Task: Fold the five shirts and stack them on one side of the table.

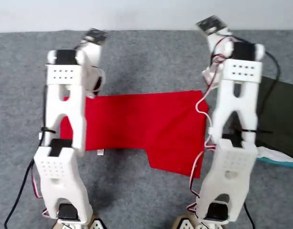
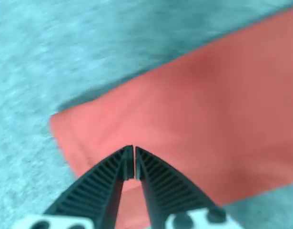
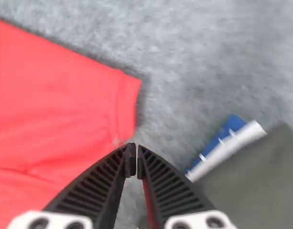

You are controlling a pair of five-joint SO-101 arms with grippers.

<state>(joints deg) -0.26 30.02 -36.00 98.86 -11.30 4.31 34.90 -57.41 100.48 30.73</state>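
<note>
The left gripper (image 2: pixel 130 162) is clenched with nothing seen between its jaws, over the red shirt (image 2: pixel 198 119) near a corner. The right gripper (image 3: pixel 133 160), also clenched, hangs at that shirt's edge. In the high view the shirt lies mid-frame on the grey tabletop (image 1: pixel 151 52), and the folded shirts (image 1: pixel 279 119) sit stacked at the right edge.

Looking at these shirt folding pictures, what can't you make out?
High view: the dark green shirt runs off the picture's edge behind an arm, so its fold cannot be judged.
High view: an arm covers one end of the red shirt.
Right wrist view: the blue and white cloth beside the dark one is blurred; its kind is unclear.
</note>
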